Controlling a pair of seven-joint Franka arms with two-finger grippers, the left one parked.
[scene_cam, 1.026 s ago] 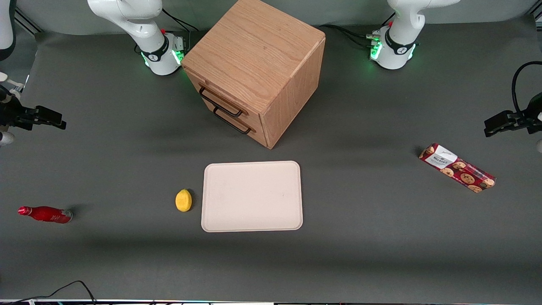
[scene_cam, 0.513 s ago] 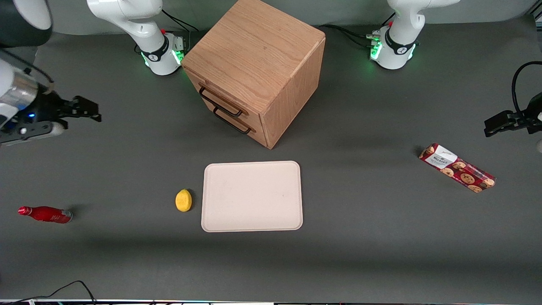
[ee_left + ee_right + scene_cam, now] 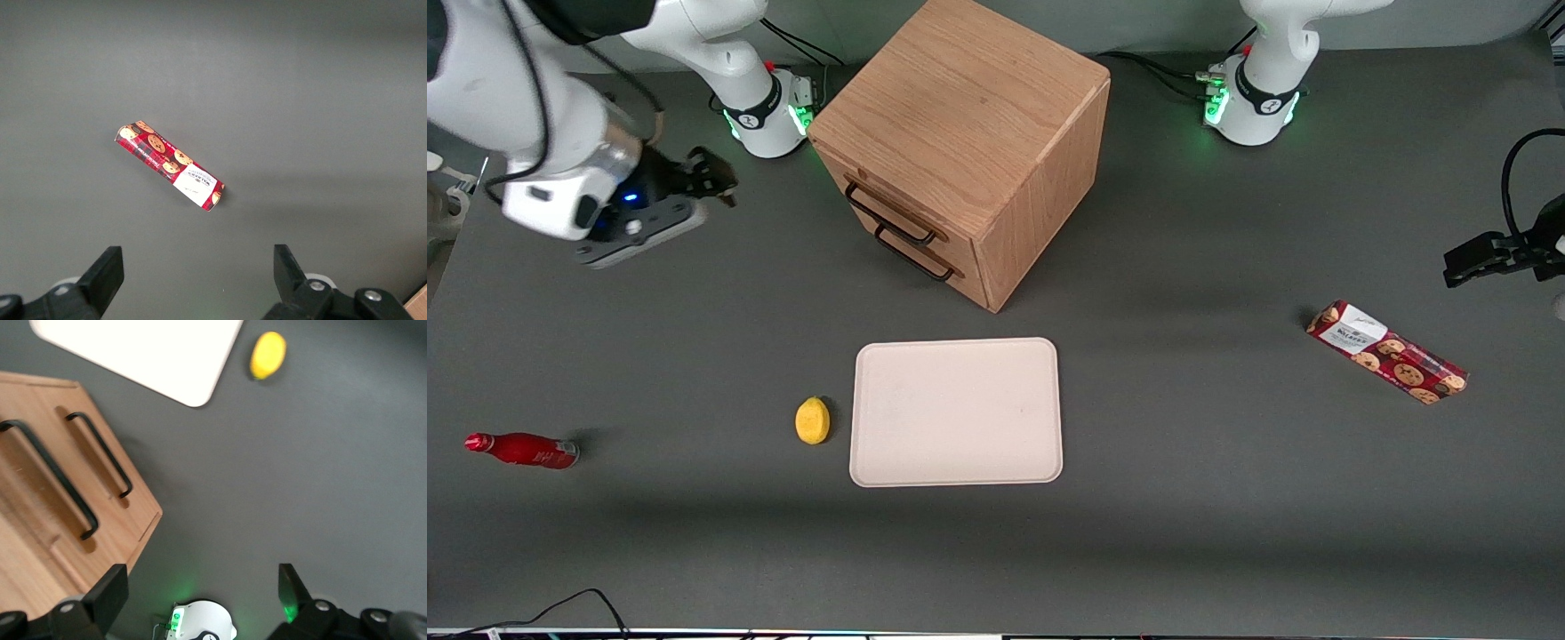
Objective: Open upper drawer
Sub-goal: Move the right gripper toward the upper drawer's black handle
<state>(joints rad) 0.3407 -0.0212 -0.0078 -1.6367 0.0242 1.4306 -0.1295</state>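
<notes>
The wooden cabinet stands on the table, farther from the front camera than the tray. Its upper drawer is shut, with its thin black wire handle above the lower drawer's handle. My right gripper hangs open and empty above the table beside the cabinet, toward the working arm's end, well apart from the drawer fronts. The right wrist view shows the open gripper, the upper handle and the lower handle.
A beige tray and a yellow lemon lie nearer the camera than the cabinet. A red bottle lies toward the working arm's end. A cookie pack lies toward the parked arm's end. The working arm's base stands beside the cabinet.
My right gripper has swung in from the table's edge toward the cabinet and a little farther from the camera. The drawers have not moved.
</notes>
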